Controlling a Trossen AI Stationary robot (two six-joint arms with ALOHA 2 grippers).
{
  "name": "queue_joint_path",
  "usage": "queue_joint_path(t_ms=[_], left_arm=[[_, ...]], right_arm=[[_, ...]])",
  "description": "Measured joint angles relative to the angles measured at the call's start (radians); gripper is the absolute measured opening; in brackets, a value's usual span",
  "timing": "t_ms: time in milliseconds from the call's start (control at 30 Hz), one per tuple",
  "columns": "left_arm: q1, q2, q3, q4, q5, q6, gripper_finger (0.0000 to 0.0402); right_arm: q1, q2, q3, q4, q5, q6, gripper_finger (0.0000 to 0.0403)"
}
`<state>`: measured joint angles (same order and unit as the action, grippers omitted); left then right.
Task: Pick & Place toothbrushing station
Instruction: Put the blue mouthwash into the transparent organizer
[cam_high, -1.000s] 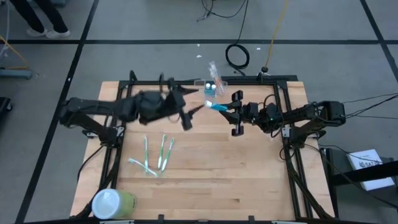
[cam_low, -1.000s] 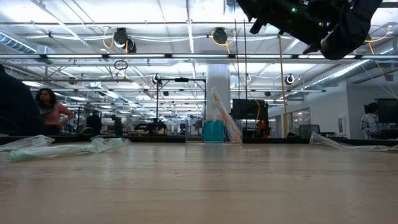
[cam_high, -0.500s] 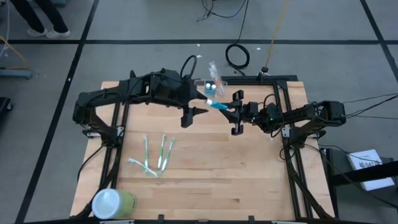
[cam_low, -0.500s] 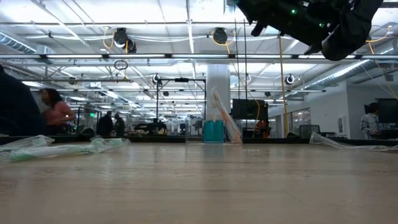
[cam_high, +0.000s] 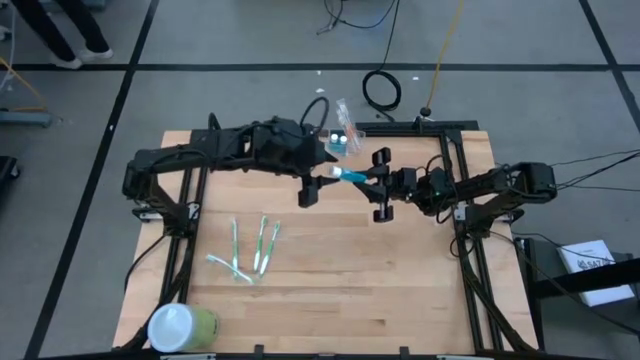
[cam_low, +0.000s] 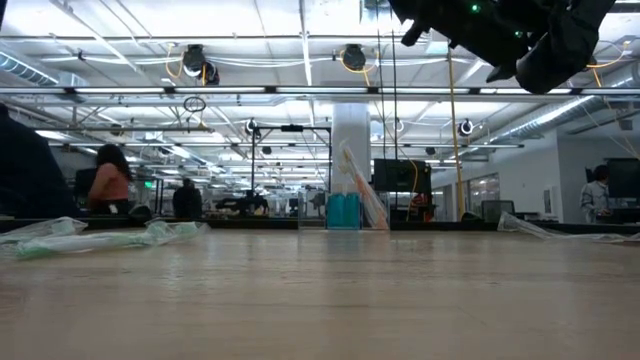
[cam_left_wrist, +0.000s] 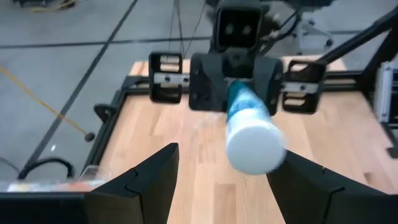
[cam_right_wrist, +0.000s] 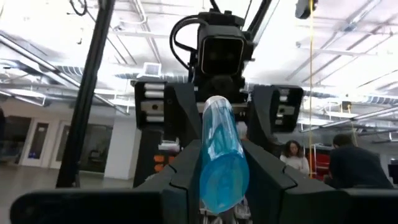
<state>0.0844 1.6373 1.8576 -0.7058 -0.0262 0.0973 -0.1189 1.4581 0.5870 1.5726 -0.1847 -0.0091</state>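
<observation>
Overhead, table-level, two wrists (facing)

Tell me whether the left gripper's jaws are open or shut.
Open. In the left wrist view the left gripper shows its fingers spread wide either side of the white-capped blue tube, which the right gripper holds.

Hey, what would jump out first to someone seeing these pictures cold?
The two arms meeting above the table's far middle: the right end effector holds a blue tube with a white cap, pointed between the open fingers of the left end effector. Next, the clear holder at the far edge, then the green cylinder at the near left corner.
</observation>
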Motion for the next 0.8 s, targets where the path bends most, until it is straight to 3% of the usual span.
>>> queue_joint_path(t_ms=[800], left_arm=[[-0.019,-0.050,0.004,0.008,0.025,0.031,0.0239]], right_arm=[[0.004,-0.005,-0.005,-0.003,0.000,-0.007,0.0084]])
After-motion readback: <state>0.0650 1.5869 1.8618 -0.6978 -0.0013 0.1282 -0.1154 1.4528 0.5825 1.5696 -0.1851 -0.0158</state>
